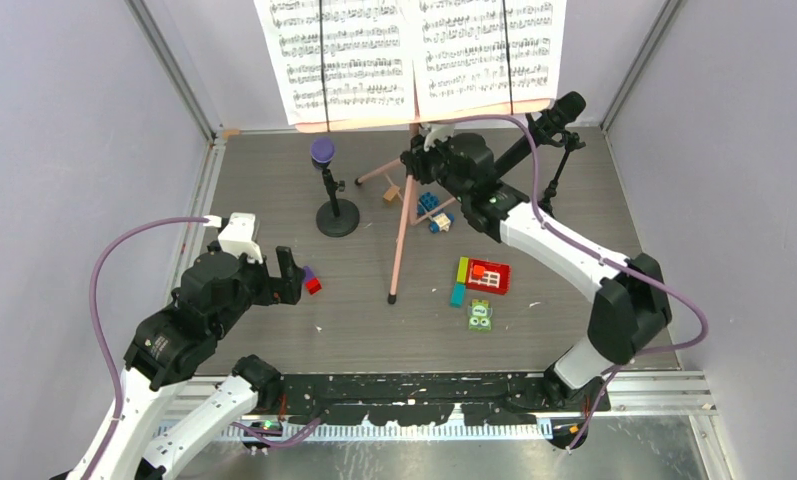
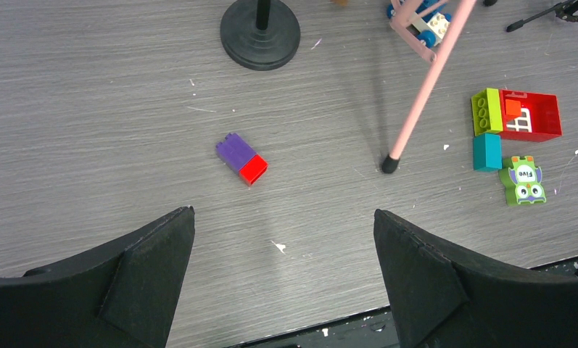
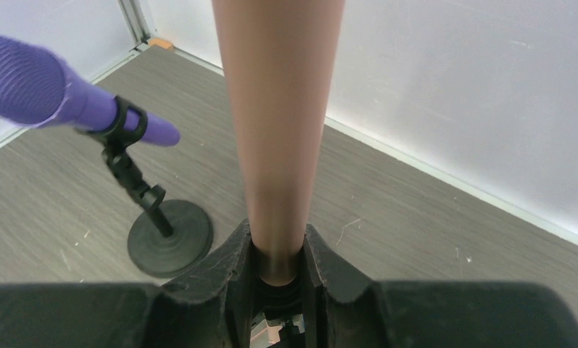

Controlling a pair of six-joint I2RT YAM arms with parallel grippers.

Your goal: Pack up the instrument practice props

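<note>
The pink sheet-music holder stands at the back on tripod legs (image 1: 402,240) and carries white note sheets (image 1: 414,55). My right gripper (image 1: 421,160) is shut on its pink pole (image 3: 278,109), which fills the gap between the fingers (image 3: 277,243). The purple-headed microphone (image 1: 322,150) sits in a round-based black support (image 1: 337,217) to the left of the pole; both show in the right wrist view (image 3: 25,80). The black microphone (image 1: 559,112) rests on a tripod support (image 1: 564,165) at the back right. My left gripper (image 2: 283,212) is open and empty over the table.
A purple-and-red brick (image 2: 241,159) lies just ahead of my left gripper. Red, green and teal bricks (image 1: 488,276) and a green owl brick (image 1: 480,316) lie right of the front stand leg. A blue toy car (image 1: 436,215) sits under the stand. Walls enclose the table.
</note>
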